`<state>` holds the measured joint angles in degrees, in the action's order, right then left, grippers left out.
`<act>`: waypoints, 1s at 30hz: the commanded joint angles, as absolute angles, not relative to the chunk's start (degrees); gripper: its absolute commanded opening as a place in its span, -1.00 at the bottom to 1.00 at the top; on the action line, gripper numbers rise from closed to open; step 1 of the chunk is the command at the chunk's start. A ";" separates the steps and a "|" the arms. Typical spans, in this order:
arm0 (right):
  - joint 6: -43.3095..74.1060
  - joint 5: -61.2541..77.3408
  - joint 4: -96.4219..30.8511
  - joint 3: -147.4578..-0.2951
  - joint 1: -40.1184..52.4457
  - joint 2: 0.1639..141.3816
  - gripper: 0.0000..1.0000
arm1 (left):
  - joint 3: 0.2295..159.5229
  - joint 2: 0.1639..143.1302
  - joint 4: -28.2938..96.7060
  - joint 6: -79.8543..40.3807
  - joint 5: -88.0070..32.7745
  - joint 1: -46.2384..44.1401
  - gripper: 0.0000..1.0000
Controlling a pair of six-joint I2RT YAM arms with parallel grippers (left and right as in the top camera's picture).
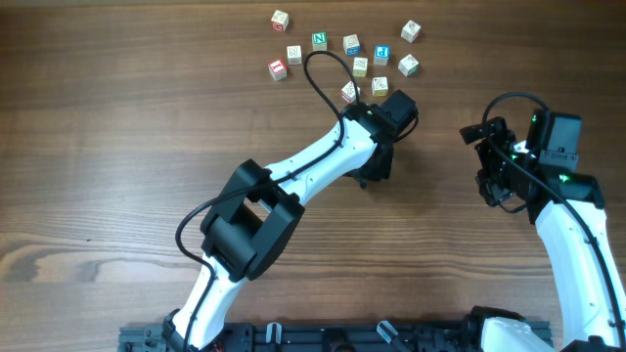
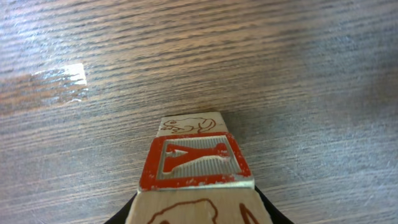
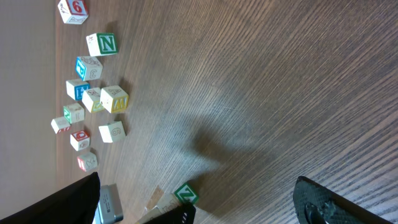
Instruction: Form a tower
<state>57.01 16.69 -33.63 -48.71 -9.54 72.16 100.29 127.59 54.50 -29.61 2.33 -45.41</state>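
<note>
White links and black joints are noted on the left arm (image 1: 315, 164) and right arm (image 1: 579, 244), plus looped black cable (image 1: 325, 53) and green lights (image 1: 565, 179).

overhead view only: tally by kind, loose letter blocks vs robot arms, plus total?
Loose letter blocks: 11
Robot arms: 2
Total: 13
Any block hidden under an arm in that view is not counted.
</note>
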 commanded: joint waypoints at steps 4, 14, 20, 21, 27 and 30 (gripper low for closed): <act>57.45 16.34 -33.52 -49.39 -9.45 72.66 1.00 | 101.27 128.14 54.96 -36.49 4.19 -45.15 -0.39; 57.45 16.34 -33.50 -49.39 -9.45 72.66 0.99 | 101.27 128.14 54.94 -36.49 4.19 -45.15 -0.16; 57.45 16.34 -33.52 -49.39 -9.45 72.66 1.00 | 101.27 128.14 54.94 -36.49 4.19 -45.15 0.01; 57.45 16.34 -33.50 -49.39 -9.45 72.66 1.00 | 101.27 128.14 54.94 -36.49 4.19 -45.15 0.01; 57.43 16.34 -33.52 -49.39 -9.45 72.66 0.99 | 101.32 127.26 54.94 -36.49 4.19 -45.15 0.17; 57.45 16.34 -33.52 -49.39 -9.45 72.66 0.99 | 101.56 126.74 54.96 -36.47 4.19 -45.15 0.18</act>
<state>56.99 16.71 -33.63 -48.71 -9.54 72.16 100.36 127.59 54.74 -35.97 3.20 -45.41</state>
